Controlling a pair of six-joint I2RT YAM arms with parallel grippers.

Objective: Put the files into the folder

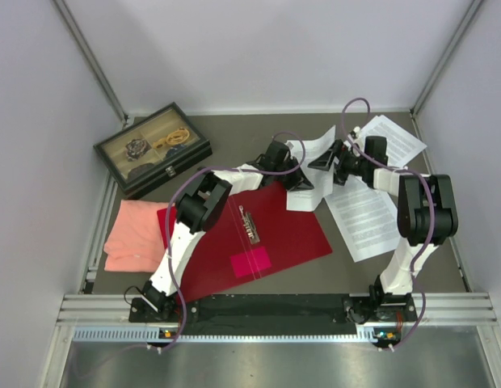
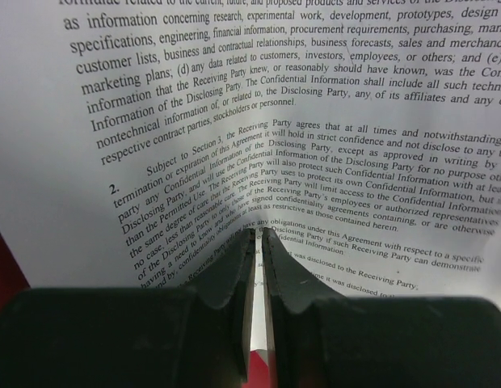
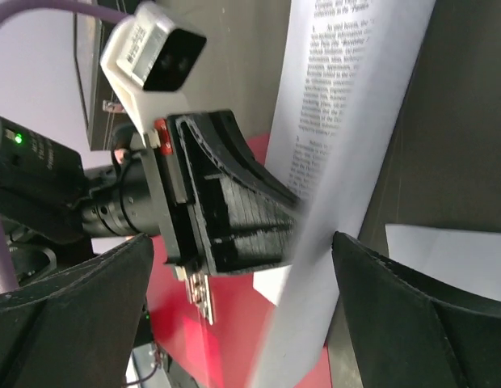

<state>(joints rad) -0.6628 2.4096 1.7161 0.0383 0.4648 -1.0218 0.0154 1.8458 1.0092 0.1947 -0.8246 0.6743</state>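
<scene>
Item 1. Left arm: rises from the near edge of the table, elbow above the folder, forearm reaching toward the far middle. The left gripper is pinched narrow on the held sheet, clamping its printed face between both pads.

Item 2. Right arm: elbow folded over the right side of the table, forearm turned back toward the centre. The right gripper stands wide. In its wrist view the held sheet passes between its two fingers, and whether either one touches the paper cannot be told.

Item 3. Held sheet: white, dense black print, lifted off the table and bowed, its lower end at the far edge of the folder.

Item 4. Folder: red, lying open and flat near the near edge, between the two arm bases. Its inner face bears a metal clip near the middle and a pink sticker toward the near edge.

Item 5. Loose sheets: printed pages lying flat along the right edge of the table, one just beside the folder and another toward the far right corner.

Item 6. Case: dark and compartmented, at the far left corner. One compartment holds a dark bundle, the one beside it yellow loops.

Item 7. Cloth: salmon-pink, lying along the left edge and touching the folder's left side.
</scene>
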